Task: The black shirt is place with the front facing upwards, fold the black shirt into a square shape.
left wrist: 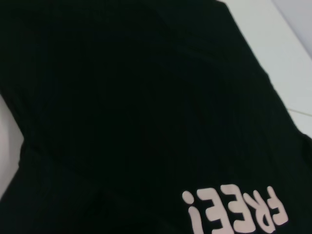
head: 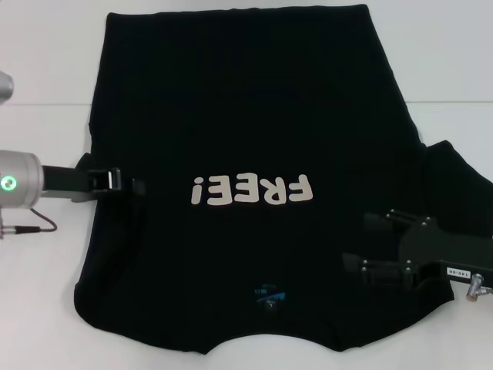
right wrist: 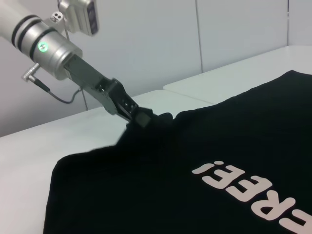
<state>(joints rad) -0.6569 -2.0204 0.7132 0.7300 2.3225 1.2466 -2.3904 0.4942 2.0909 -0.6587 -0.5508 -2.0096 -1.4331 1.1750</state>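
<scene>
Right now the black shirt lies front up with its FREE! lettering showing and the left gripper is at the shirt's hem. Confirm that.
Not the hem. The left gripper is at the side edge of the black shirt, level with the FREE! lettering, as the head view shows. The shirt does lie front up, lettering showing.

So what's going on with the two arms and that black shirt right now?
Left end effector at the black shirt's left edge, apparently pinching a fold. Right end effector over the right sleeve area. Shirt face up, mostly unfolded. Nothing in the way.
</scene>
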